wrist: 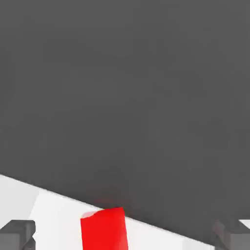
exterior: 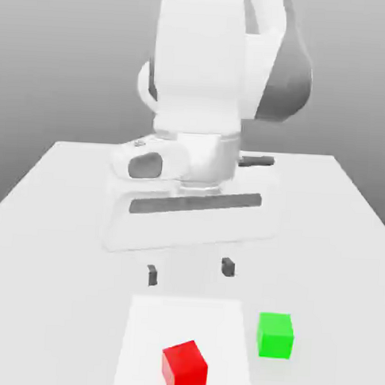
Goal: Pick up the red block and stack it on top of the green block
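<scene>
Nearest on the white table [exterior: 61,181], the red block [exterior: 185,367] sits alone. Just beyond, toward the exterior view's right, sits the green block [exterior: 275,335], apart from it. Farther back hovers the gripper [exterior: 190,272], fingers spread, grasping nothing.

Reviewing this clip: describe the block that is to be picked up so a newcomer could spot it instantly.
Start at the white table under the arm, then find the brighter white sheet near its front edge. The red block sits on that sheet; its neighbour, the green block, is the same size but rests just off the sheet.
</scene>
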Controlling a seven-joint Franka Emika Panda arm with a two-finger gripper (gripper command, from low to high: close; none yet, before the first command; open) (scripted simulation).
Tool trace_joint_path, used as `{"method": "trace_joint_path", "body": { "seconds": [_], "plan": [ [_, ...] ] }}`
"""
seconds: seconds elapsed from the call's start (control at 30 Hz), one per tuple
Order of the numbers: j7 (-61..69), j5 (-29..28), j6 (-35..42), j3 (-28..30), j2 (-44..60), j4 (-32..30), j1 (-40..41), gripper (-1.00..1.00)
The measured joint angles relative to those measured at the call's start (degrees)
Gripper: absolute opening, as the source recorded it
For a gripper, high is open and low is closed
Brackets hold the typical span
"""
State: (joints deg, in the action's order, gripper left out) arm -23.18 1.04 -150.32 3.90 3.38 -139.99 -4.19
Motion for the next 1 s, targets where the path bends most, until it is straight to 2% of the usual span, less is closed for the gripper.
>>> {"method": "trace_joint_path", "body": {
  "seconds": [0.27, 0.3, 0.53, 0.7, 1.0],
  "plan": [
    [5.0, 1.5, -9.9, -1.4, 16.6, -0.2, 1.2, 0.0],
    [5.1, 1.7, -11.3, -1.6, 18.3, 0.0, 1.3, -1.0],
    [5.1, 1.7, -11.5, -1.7, 18.5, 0.1, 1.4, -1.0],
    [4.6, 0.4, -4.2, -1.1, 9.8, -1.4, 0.8, -1.0],
    [17.1, -3.2, -2.0, -7.0, 1.5, -7.5, -3.7, -1.0]
  ]
}}
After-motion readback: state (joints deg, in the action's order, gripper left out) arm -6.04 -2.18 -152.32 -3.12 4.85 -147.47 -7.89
